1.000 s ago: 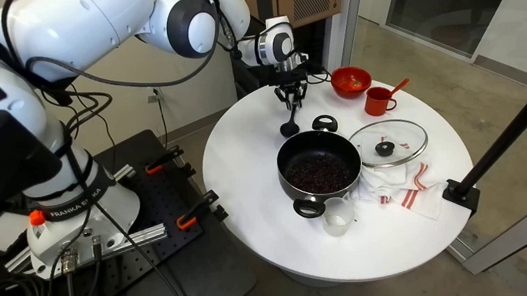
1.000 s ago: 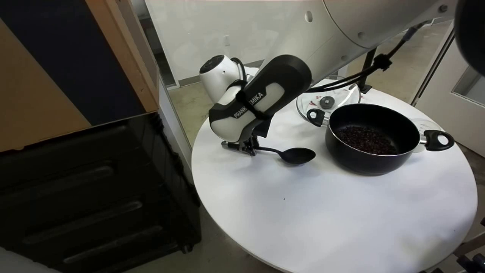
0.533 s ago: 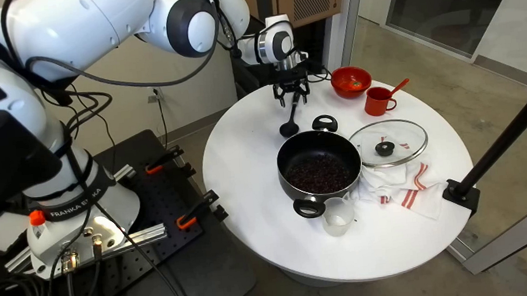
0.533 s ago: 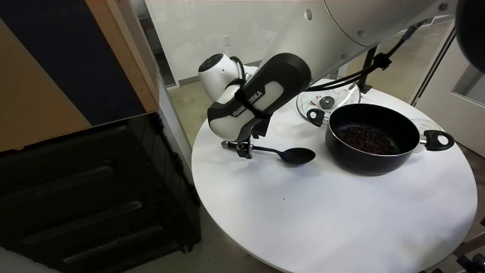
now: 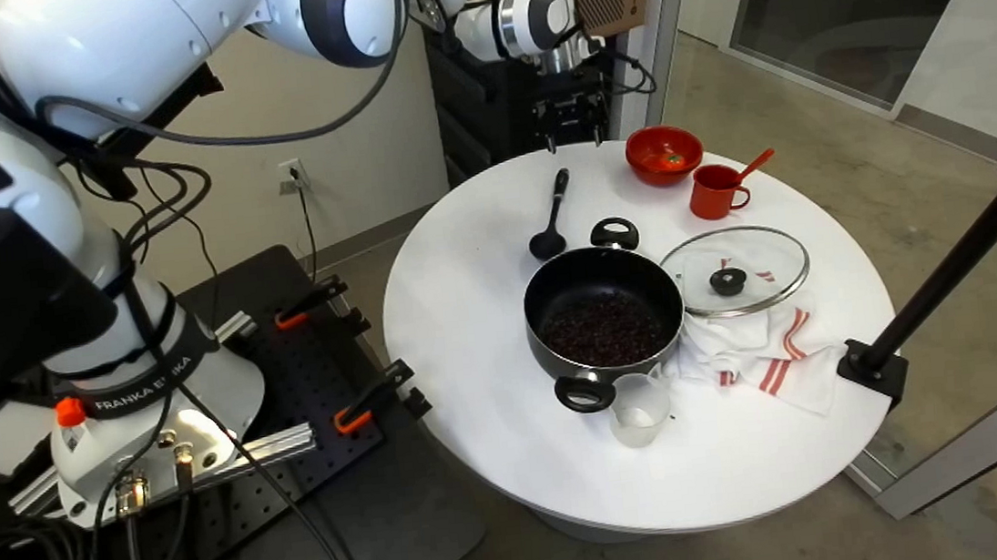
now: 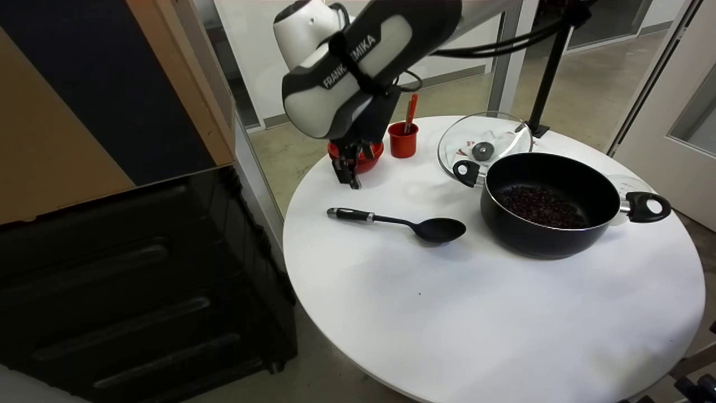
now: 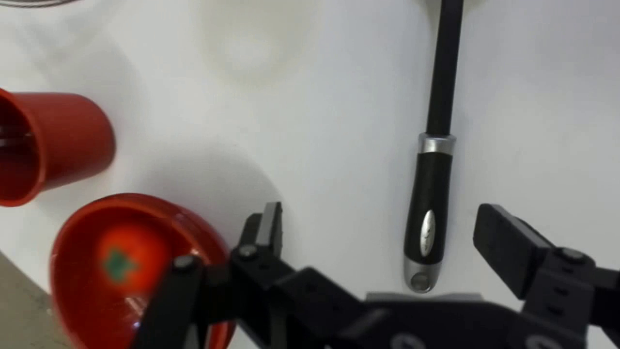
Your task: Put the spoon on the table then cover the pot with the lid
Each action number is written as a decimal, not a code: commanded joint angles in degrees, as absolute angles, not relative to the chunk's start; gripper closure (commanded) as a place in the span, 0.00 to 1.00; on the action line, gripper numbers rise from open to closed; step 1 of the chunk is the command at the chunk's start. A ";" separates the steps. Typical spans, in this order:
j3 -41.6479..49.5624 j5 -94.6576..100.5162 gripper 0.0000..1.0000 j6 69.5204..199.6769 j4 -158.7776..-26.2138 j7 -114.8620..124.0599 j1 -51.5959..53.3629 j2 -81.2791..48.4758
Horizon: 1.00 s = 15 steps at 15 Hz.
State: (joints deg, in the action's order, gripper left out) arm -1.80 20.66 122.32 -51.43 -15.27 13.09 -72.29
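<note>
The black spoon (image 5: 554,211) lies flat on the white table (image 5: 477,346), its bowl end toward the pot. Above and beyond its handle hangs my gripper (image 5: 575,142), jaws wide apart and nothing between them. In the wrist view the handle (image 7: 428,208) shows below the gap between the spread fingers (image 7: 503,242), touching neither. The pot (image 6: 523,240) stands uncovered with dark red beans inside. Beside it, in both exterior views, the glass lid (image 5: 727,282) rests knob up, partly over a striped cloth. Just the lid's edge enters the wrist view's top left corner.
A red bowl (image 5: 664,174) holding a tomato (image 7: 131,257) sits close to the gripper. Near it stands a red mug (image 5: 714,195) with a red-handled utensil. A translucent cup (image 5: 640,417) stands against the pot, and a black pole (image 5: 936,265) is clamped at the table edge.
The fingers have opened and let go of the spoon, which stays in place on the table. My gripper has risen and moved back from the handle, toward the red bowl.
</note>
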 commanded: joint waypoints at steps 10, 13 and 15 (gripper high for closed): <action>2.58 16.58 0.00 112.76 -42.10 -15.66 2.01 -69.62; 2.97 16.11 0.00 111.52 -40.64 -13.93 -2.27 -69.04; 3.36 15.86 0.00 110.75 -39.28 -12.81 -5.18 -68.86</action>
State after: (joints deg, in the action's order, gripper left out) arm 2.87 17.59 113.35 -42.48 -14.35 -2.17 -68.68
